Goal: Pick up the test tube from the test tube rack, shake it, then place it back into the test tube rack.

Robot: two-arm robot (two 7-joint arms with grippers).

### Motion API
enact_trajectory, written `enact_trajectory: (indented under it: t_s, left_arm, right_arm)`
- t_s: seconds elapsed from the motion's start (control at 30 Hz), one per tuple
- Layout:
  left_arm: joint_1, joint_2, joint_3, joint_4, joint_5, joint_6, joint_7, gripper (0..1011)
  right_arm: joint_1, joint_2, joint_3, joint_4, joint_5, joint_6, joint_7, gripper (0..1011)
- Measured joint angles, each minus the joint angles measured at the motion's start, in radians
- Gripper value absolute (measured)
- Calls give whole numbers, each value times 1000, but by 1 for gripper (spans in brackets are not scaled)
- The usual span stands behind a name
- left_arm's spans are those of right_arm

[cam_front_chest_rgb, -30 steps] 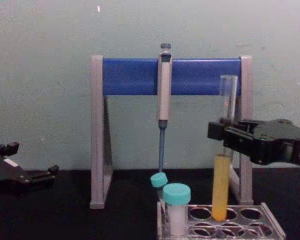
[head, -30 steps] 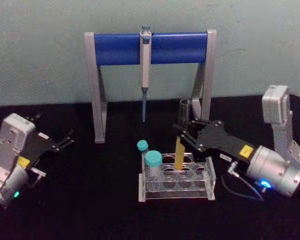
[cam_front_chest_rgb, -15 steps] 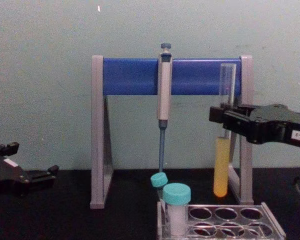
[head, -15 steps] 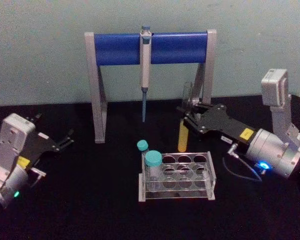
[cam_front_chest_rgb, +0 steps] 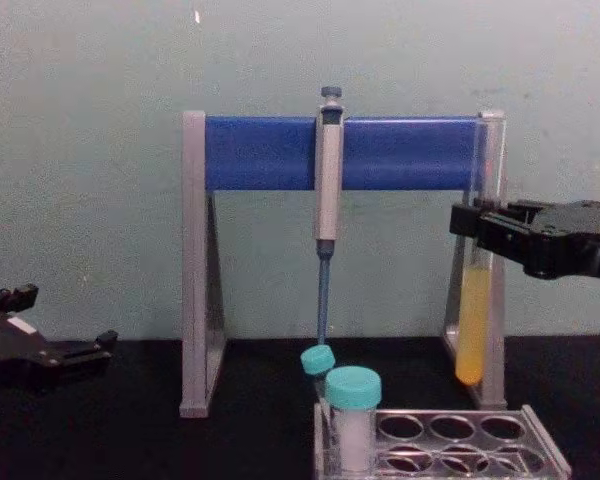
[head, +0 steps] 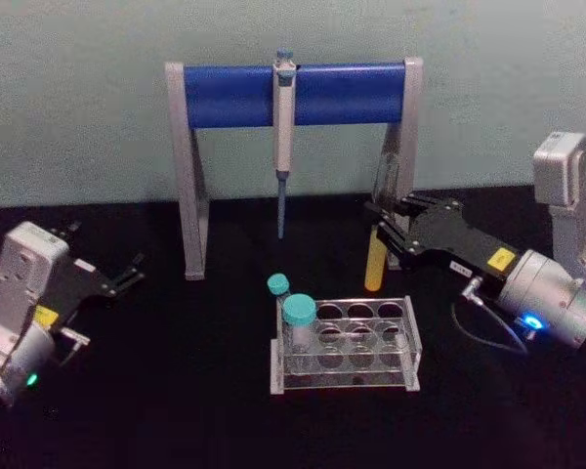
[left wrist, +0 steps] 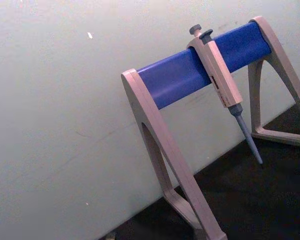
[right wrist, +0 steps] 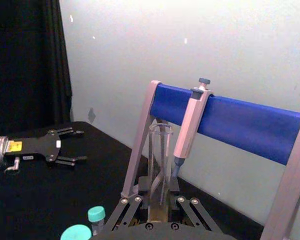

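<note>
the right claw (head: 380, 229) reaches in from the right side and is clenched on the test tube (head: 375, 268), gripping the clear glass just above the yellow liquid. the tube hangs close to upright with a slight lean, its round bottom in the air, lifted clear of the rack (head: 411, 344) and off behind the rack's right end. from the chest camera the tube (cam_front_chest_rgb: 472, 320) lines up with the right leg of the grey and blue stand (cam_front_chest_rgb: 265, 152), and its bottom sits higher than the rack's top plate (cam_front_chest_rgb: 541, 446). two shorter teal-capped tubes (head: 299, 313) stand at the left end of the rack. a pipette (head: 284, 127) hangs from the middle of the stand's blue bar. the left claw (right wrist: 81, 146) rests low over the black table (head: 176, 391) at the left, well apart from the rack, with its fingers spread and nothing between them.
</note>
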Motion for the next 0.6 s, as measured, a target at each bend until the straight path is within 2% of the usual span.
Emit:
enact_trajectory:
  t_s: [0.6]
  left_arm:
    - [0,0,0,0,0,0,0,1010]
  right_arm:
    - [-2,-1,4,-3,-1,-1,1,225]
